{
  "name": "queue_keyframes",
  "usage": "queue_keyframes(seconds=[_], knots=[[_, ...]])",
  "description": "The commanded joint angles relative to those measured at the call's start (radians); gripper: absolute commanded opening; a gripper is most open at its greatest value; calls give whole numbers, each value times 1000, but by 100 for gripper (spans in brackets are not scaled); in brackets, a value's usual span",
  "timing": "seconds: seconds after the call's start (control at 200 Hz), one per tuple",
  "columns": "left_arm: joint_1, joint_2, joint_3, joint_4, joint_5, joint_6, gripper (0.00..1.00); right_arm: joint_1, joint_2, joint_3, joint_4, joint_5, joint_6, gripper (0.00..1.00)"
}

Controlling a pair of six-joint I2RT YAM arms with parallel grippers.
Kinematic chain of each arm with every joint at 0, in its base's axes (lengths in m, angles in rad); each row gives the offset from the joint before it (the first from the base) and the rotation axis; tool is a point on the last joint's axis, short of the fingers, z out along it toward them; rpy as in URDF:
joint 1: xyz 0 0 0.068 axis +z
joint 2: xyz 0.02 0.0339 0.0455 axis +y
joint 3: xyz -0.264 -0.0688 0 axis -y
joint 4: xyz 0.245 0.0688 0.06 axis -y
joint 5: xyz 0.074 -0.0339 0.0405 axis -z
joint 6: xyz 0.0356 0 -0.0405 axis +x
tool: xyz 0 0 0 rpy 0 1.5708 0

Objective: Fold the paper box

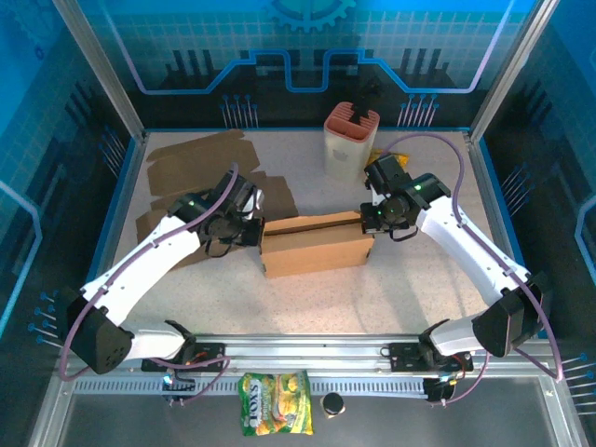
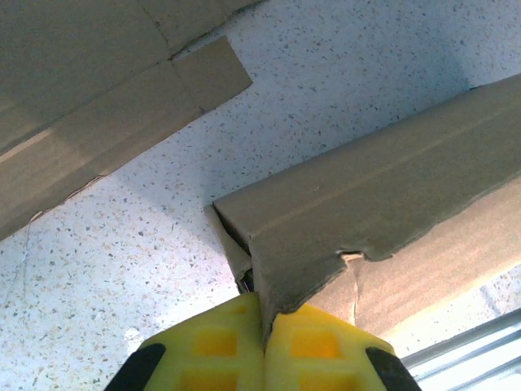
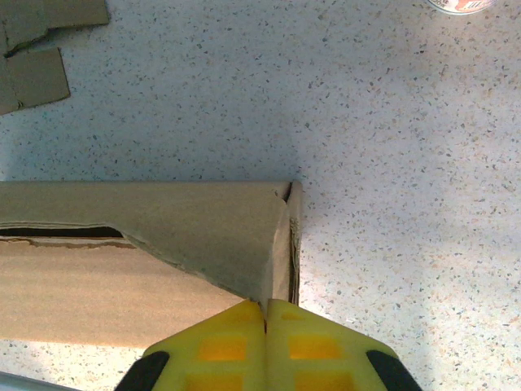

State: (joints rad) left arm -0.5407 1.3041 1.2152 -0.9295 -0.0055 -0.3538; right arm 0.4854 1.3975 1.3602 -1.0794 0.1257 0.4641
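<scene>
A yellow-green snack packet lies by the arm bases. Mid-table sits the paper box. The left gripper pinches its left corner flap, and the right gripper clamps its right end. Beyond lie flat cardboard sheets and, just behind the right gripper, a pink bin.

Overhead, close wrists — box shared

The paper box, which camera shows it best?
The top external view: the whole paper box is in frame. The left wrist view gives one corner pinched in the left claw; the right wrist view, the other end's corner in the right claw.
</scene>
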Motion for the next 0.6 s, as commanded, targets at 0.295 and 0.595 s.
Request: queue_keyframes(seconds=[0.295,0.595], knots=[[-55,-100,-145,151,-104,-238,0,27,-2,-27,18,-26,25,0],[-89,-154,-239,244,-126,-353,0,28,1,-30,21,-24,31,0]])
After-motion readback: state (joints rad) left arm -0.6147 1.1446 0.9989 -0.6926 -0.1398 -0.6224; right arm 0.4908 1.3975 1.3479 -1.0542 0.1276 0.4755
